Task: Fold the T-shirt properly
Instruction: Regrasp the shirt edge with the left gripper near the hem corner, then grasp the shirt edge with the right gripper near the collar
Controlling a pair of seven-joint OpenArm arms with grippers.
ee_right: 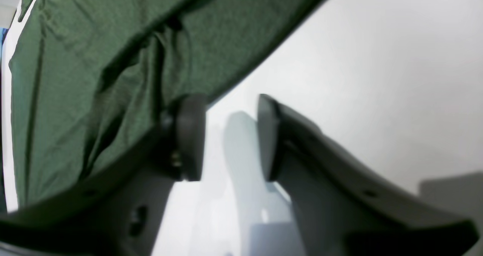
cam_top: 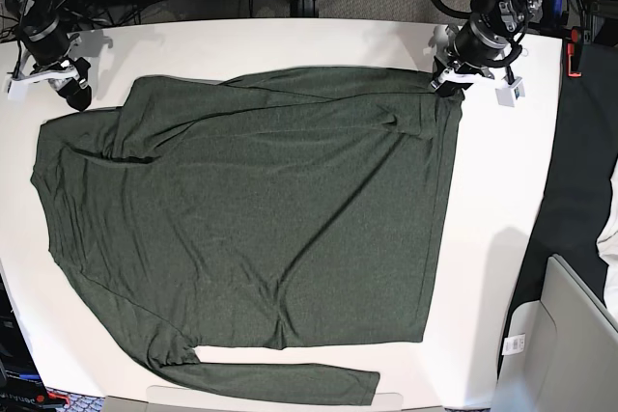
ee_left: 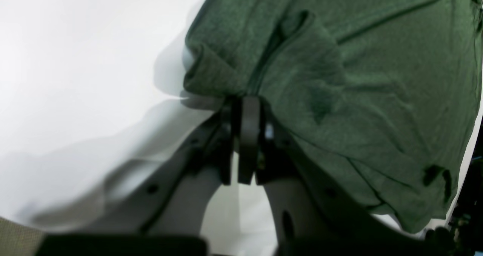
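Olive-green knit fills the left wrist view, where the left gripper (ee_left: 247,109) has its fingers (ee_left: 249,135) clenched on a bunched corner of the T-shirt (cam_top: 251,238). In the base view that corner is the shirt's far corner on the view's right, near the desk's back edge. The right gripper (ee_right: 230,135) has its fingers (ee_right: 190,135) released, with only bare white surface between them; one finger lies just beside the shirt's edge, and I cannot tell whether it touches the cloth. In the base view this arm sits at the far corner on the view's left, beside the shoulder region.

The shirt lies spread over most of the white desk (cam_top: 502,238), mostly flat. One sleeve (cam_top: 280,378) trails along the near edge. Along the far edge a band of fabric lies across the body, apparently the other sleeve laid over, with a few wrinkles.

Judging from this, the fold is at an early stage: at most one sleeve is laid in, while the near sleeve and the body folds remain. Only one corner is gripped, so the next fold looks not yet ready to lift evenly.

No containers show on the desk.
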